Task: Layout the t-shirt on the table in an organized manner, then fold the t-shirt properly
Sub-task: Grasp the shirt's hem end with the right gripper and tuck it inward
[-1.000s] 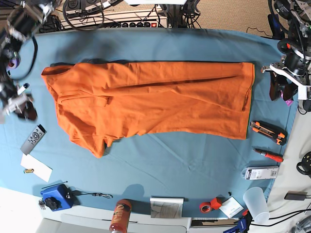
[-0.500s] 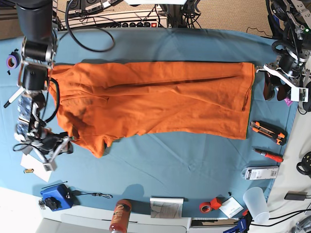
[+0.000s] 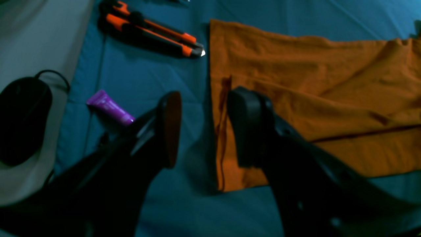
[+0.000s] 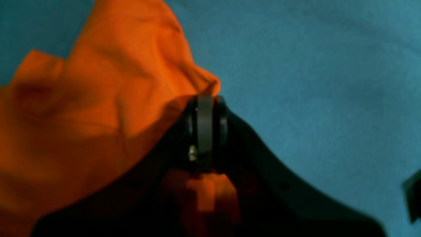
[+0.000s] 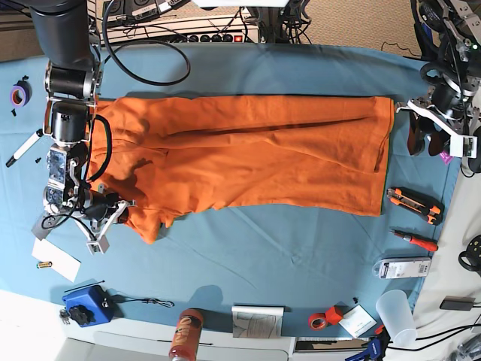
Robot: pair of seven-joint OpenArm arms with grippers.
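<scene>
The orange t-shirt (image 5: 240, 150) lies spread lengthwise on the teal table (image 5: 263, 256), still wrinkled at its left end. My right gripper (image 5: 120, 207) is at the shirt's lower left corner. In the right wrist view this gripper (image 4: 205, 98) is shut on a fold of the t-shirt (image 4: 82, 115), with cloth bunched around the jaws. My left gripper (image 5: 422, 139) hangs just off the shirt's right hem. In the left wrist view it (image 3: 207, 126) stands open above the hem edge of the t-shirt (image 3: 312, 98), with nothing held.
An orange utility knife (image 5: 415, 205), a screwdriver (image 5: 413, 240) and a plastic cup (image 5: 396, 316) lie at the right. A purple tube (image 3: 110, 108) sits by the left gripper. White paper (image 5: 56, 259), a blue box (image 5: 89, 304) and an orange can (image 5: 186, 335) line the front left.
My right arm swung in over the shirt's left end, came down at its lower left corner and shut on the cloth. The left gripper barely moved.
</scene>
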